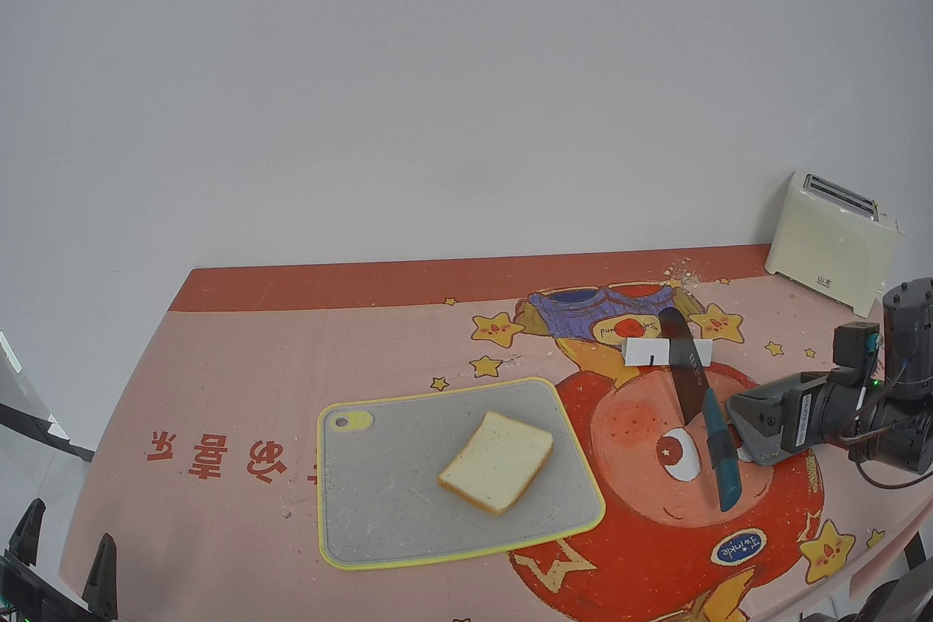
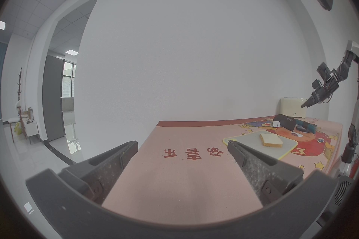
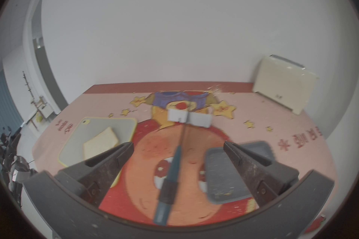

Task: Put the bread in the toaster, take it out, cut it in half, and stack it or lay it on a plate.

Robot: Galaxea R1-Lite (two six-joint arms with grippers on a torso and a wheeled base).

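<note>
Right fingers (image 3: 106,161) stand wide open and empty, poised above the blue handle of the knife (image 1: 704,415), whose dark blade is propped on a small white rest (image 1: 668,351). Left fingers (image 2: 261,168) are open and empty too, off at the near left edge of the worktop (image 1: 243,381), well apart from everything else. The bread slice (image 1: 497,461) lies flat and uncut on the grey cutting board (image 1: 389,498), toward the board's right half. The toaster (image 1: 833,243) stands at the far right corner. A grey plate (image 3: 228,172) sits just beside the knife, on the side away from the board.

With the slice waiting on the board, the step in hand looks to be picking up the knife. The right fingers should come straight down, set squarely across the handle, and close on its middle, well clear of the blade. The handle is slim and lies low, so the tips need to reach almost to the worktop. A firm, centred hold matters, since a loose one would likely let the blade twist under cutting pressure. Lifting level should clear the blade from the rest without dragging it.
</note>
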